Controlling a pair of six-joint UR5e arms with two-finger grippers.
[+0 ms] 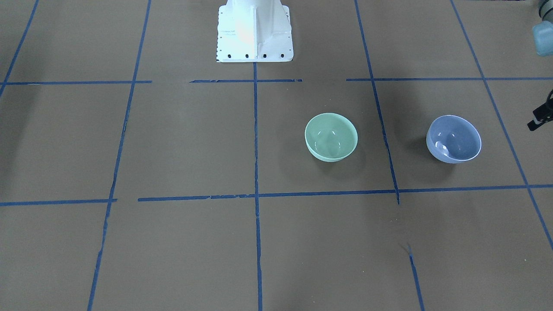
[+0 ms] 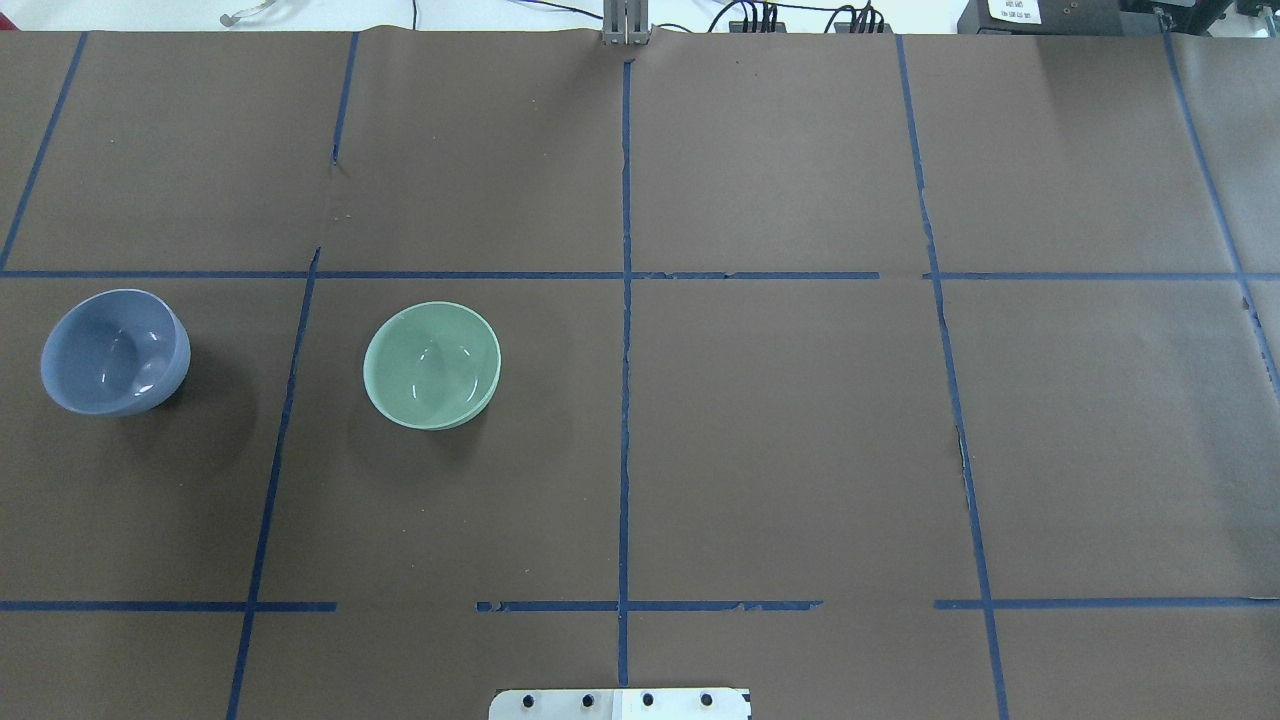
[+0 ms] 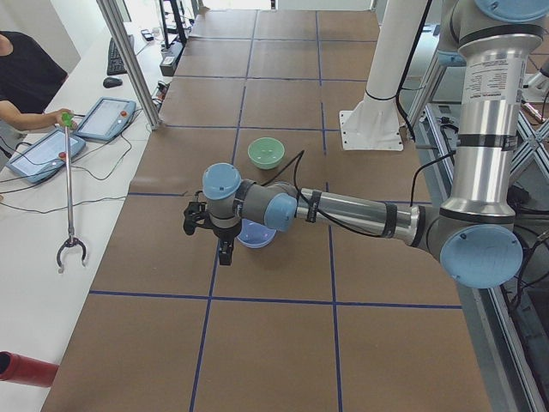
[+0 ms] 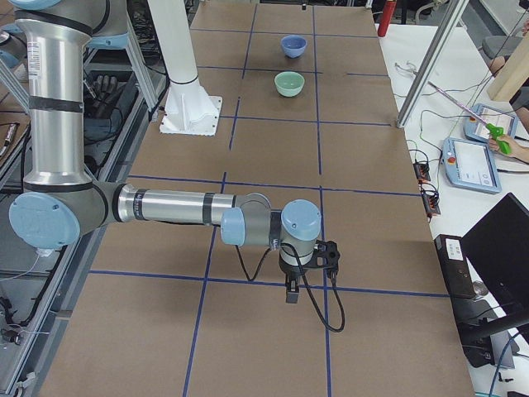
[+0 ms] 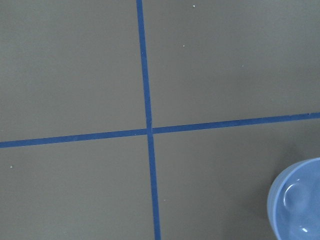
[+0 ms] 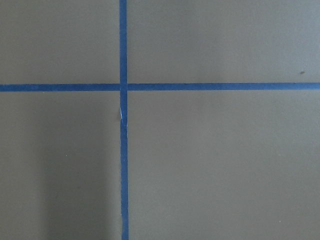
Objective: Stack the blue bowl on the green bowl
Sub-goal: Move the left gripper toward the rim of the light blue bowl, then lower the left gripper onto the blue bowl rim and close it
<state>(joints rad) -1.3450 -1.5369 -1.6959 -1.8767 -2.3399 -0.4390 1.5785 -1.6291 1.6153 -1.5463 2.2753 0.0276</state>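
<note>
The blue bowl stands upright on the brown table, on my left side. The green bowl stands upright about one bowl's width to its right, apart from it. Both also show in the front view, blue bowl and green bowl. My left gripper hangs over the table just beside the blue bowl, on its outer side, and holds nothing that I can see. The left wrist view shows only the blue bowl's rim at the bottom right. My right gripper hovers far from both bowls. I cannot tell whether either gripper is open or shut.
A white post stands at the table's middle near edge. Blue tape lines mark a grid on the table. An operator at the side bench holds a grabber stick beside tablets.
</note>
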